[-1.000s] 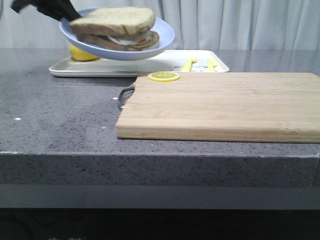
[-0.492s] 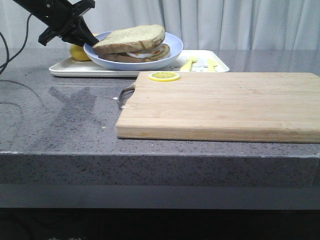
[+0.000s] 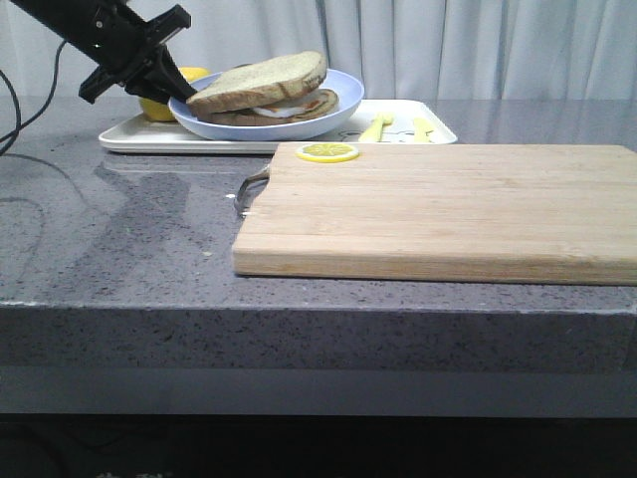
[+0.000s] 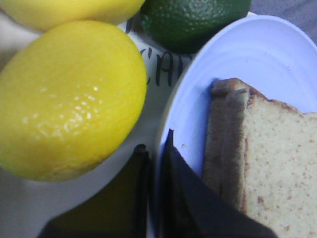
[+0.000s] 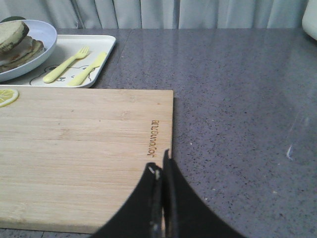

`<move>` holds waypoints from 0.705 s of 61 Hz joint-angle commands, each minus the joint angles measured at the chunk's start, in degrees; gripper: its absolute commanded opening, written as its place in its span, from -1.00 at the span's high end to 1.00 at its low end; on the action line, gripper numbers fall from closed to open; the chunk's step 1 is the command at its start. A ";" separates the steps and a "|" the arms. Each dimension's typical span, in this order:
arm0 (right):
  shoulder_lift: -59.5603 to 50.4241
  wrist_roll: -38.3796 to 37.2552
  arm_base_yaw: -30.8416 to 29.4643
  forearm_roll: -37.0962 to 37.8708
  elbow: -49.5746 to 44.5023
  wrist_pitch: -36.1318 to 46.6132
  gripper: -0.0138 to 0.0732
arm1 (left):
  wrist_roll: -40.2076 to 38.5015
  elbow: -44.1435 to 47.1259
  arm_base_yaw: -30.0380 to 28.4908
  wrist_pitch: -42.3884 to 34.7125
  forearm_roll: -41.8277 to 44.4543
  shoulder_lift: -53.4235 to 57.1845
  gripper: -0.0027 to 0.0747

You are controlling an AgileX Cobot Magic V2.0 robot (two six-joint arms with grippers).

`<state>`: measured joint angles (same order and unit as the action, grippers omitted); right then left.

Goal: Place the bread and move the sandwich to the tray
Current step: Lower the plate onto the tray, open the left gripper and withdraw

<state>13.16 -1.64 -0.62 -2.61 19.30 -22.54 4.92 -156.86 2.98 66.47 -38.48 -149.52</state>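
The sandwich (image 3: 264,88), two tan slices with a fried egg between them, lies on the round pale blue plate (image 3: 343,98). The bread is its top slice. My left gripper (image 3: 179,92) is shut on the plate's left rim and holds it low over the white tray (image 3: 299,139), slightly tilted. I cannot tell whether the plate touches the tray. In the left wrist view the fingers pinch the plate (image 4: 257,54) at the rim beside the sandwich (image 4: 267,148). My right gripper (image 5: 159,166) is shut and empty over the cutting board's right edge.
A wooden cutting board (image 3: 438,209) with a lemon slice (image 3: 327,152) fills the table's front. On the tray, lemons (image 4: 69,99) and a lime (image 4: 193,20) lie next to the plate, and a yellow fork and a yellow knife lie at the tray's right end.
My left gripper has carried the plate with the sandwich rightward and down, from above the tray's left end to low over the tray's middle. The right arm has not visibly moved.
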 commanded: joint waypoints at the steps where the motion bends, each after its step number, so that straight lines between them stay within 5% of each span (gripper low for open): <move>1: 0.42 -0.05 -0.37 0.18 1.55 4.71 0.87 | -0.85 -2.23 0.51 -2.93 -5.20 4.68 0.63; 11: 0.42 -0.05 -0.37 0.18 1.55 4.71 0.87 | -0.85 -2.72 0.38 -2.93 -5.20 4.79 0.13; 25: 0.42 -0.05 -0.37 0.18 1.55 4.71 0.87 | -0.85 -6.60 -0.10 -1.19 -5.20 6.23 0.11; 34: 0.42 -0.05 -0.37 0.18 1.55 4.71 0.87 | -0.85 -14.56 -0.07 2.77 -5.20 6.29 0.26; 43: 0.42 -0.05 -0.37 0.18 1.55 4.71 0.87 | -0.85 -17.69 0.13 4.95 -5.54 7.50 0.77</move>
<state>13.16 -1.64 -0.62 -2.61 19.30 -22.54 4.52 -168.12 2.96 71.49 -41.01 -147.30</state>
